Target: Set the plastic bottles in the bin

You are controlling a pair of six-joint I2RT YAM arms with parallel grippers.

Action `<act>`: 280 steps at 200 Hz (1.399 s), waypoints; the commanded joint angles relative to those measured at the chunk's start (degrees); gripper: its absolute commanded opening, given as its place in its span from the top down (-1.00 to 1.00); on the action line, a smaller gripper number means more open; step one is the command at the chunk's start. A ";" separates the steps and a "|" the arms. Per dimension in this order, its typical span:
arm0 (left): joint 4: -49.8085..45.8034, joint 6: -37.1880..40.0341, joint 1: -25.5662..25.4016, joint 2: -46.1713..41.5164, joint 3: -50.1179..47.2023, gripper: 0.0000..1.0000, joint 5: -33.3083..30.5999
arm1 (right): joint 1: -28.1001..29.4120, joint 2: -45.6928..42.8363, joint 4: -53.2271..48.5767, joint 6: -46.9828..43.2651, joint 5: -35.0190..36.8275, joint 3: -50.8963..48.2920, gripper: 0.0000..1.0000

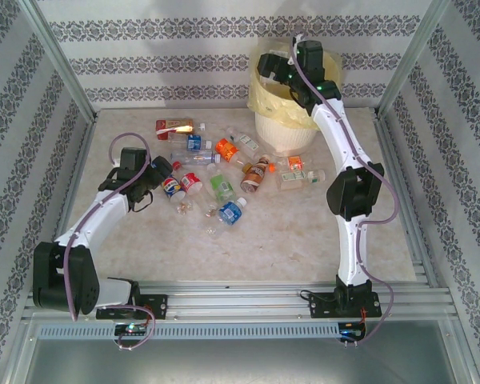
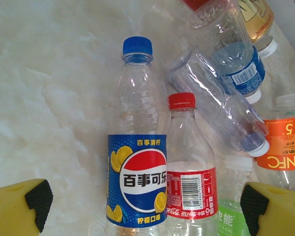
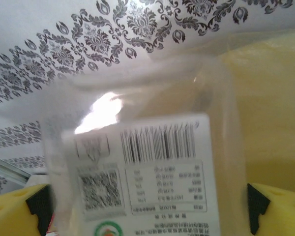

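Several plastic bottles lie scattered mid-table. My left gripper (image 1: 166,178) (image 2: 145,204) hangs open just above two of them lying side by side: a blue-labelled Pepsi bottle (image 2: 136,179) (image 1: 173,187) with a blue cap and a red-labelled Coke bottle (image 2: 191,189) (image 1: 192,182) with a red cap. My right gripper (image 1: 266,68) (image 3: 145,206) is over the cream bin (image 1: 284,138), its fingers spread wide. A clear bottle with a white barcode label (image 3: 152,167) shows blurred between them, in front of the yellow bag (image 3: 273,113).
Around the left gripper lie a crushed clear bottle (image 2: 214,105), a blue-labelled one (image 2: 238,66) and an orange NFC one (image 2: 281,147). Further bottles sit near the bin's foot (image 1: 292,172). Metal frame posts and patterned walls close in the table.
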 commanded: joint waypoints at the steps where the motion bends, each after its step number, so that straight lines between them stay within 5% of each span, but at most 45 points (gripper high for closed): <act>1: -1.76 0.10 -0.65 0.54 1.42 -0.99 0.47 | -0.36 -2.28 3.16 1.77 -2.63 -1.15 -0.96; 101: -4.21 -0.23 -4.28 3.17 1.84 -0.99 1.30 | -0.52 -15.95 4.74 -2.62 -3.55 -12.14 -0.96; 196: -11.22 -2.75 -15.71 2.84 2.72 -0.99 -7.58 | 1.55 -48.00 23.56 -6.59 -7.23 -55.69 -0.96; 216: -11.81 -4.76 -19.87 1.66 2.71 -0.99 -9.68 | 3.90 -53.44 23.95 -7.07 -3.22 -63.93 -0.96; 280: -5.03 16.34 -32.61 3.88 1.48 -0.99 -0.40 | 6.72 -62.04 17.62 -3.12 8.34 -78.96 -0.96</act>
